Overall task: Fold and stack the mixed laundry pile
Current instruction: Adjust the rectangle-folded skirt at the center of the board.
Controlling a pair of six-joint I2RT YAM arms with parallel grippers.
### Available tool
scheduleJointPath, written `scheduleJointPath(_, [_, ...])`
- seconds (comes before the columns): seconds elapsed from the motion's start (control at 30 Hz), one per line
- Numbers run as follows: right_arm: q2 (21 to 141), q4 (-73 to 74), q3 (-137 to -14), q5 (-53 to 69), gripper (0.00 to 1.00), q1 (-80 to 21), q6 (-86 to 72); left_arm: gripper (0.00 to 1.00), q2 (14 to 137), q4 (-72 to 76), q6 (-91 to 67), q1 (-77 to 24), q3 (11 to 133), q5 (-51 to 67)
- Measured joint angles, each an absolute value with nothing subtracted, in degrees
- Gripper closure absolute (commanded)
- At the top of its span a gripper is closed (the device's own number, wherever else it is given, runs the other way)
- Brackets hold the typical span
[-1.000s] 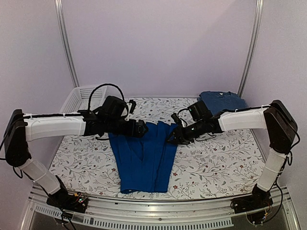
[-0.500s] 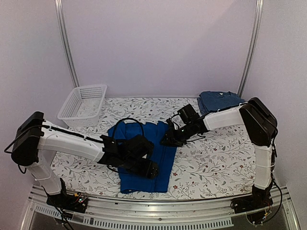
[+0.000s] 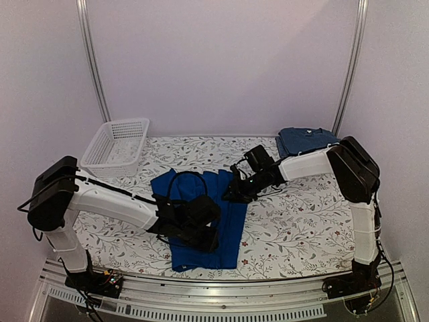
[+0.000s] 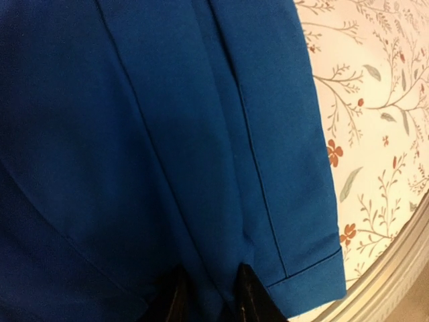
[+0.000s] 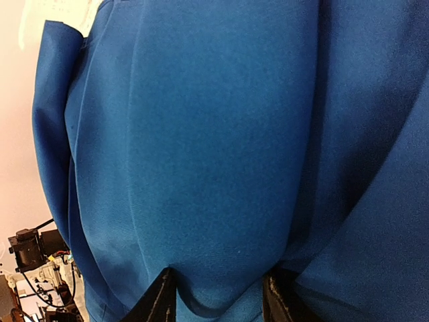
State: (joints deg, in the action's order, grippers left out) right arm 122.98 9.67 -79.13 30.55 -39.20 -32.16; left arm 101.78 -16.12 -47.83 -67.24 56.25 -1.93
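royal-blue garment (image 3: 230,227), between the still-open jaws of left pincer (image 4: 209,303), right pincer (image 5: 218,300), fingertips (image 5: 158,303) mostly cropped

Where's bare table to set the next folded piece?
Bare floral tablecloth near-right, between the bright royal-blue garment and the right edge; a far strip between the white plastic mesh basket and the folded dark navy T-shirt. Crowded: centre and near-left, under the left arm and right arm.

Robot lab test cell — plain lilac backdrop (image 3: 221,67), aluminium frame poles (image 3: 93,60), slotted metal rail (image 3: 221,298) under a floral-cloth table (image 3: 301,228).
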Motion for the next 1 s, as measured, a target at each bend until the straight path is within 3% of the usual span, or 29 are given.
scheduleJointPath(0.33, [123.3,9.5,-79.3,30.5,0.68,-39.2,-32.3,0.66,101.9,-17.1,-46.5,-67.2,57.9,-1.5])
scheduleJointPath(0.4, [123.4,9.5,-79.3,30.5,0.75,-39.2,-32.4,0.70,102.1,-17.5,-46.4,-67.2,58.6,-1.5])
scheduleJointPath(0.6, [123.8,9.4,-79.3,30.6,0.97,-39.2,-32.6,1.00,105.1,-17.1,-46.1,-67.2,59.9,-1.3])
scheduleJointPath(1.0, [123.8,9.3,-80.6,31.3,1.00,-39.2,-33.0,1.00,98.8,-15.8,-45.1,-67.1,56.8,-2.2])
